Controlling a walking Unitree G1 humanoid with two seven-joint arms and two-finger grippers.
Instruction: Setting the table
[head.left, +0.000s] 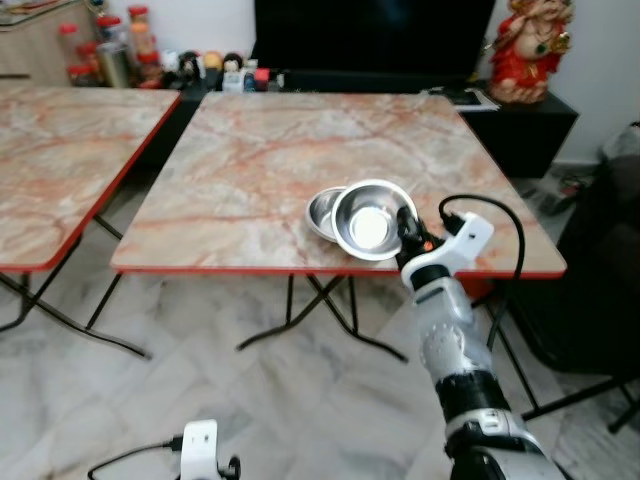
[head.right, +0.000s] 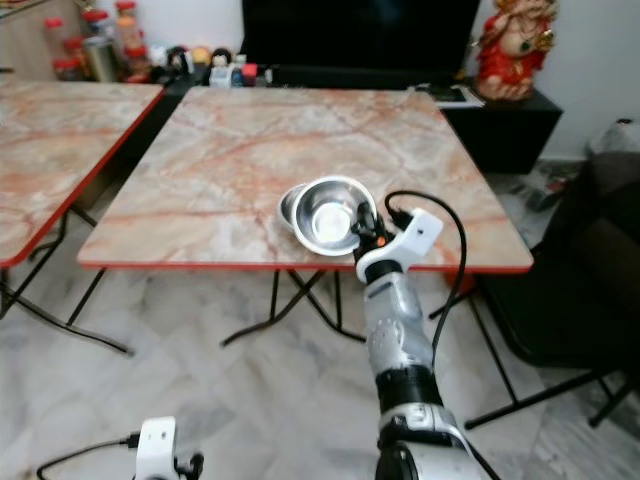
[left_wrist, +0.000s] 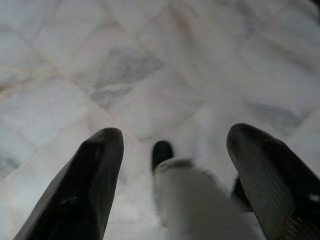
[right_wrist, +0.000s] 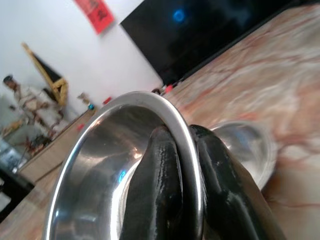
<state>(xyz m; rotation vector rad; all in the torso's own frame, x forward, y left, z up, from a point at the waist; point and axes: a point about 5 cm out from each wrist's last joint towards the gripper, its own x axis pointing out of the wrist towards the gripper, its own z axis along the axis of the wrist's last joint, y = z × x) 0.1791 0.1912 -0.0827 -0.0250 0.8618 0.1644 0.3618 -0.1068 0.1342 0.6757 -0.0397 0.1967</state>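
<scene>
Lowest in view, the left gripper hangs with fingers spread over the marble floor. Further up, the right gripper pinches the rim of a tilted steel bowl, overlapping a second steel bowl near the marble table's near red edge; the far tabletop is open.

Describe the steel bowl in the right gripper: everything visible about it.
The steel bowl is round, shiny, polished metal with a thin rolled rim and a bright reflective base. The right gripper pinches its rim, one black finger inside the wall and one outside. The bowl is tilted, its open side facing up and toward the robot. It sits above the marble-patterned table near the red front edge, overlapping a second steel bowl lying on the table just beyond it; contact between them cannot be told.
</scene>
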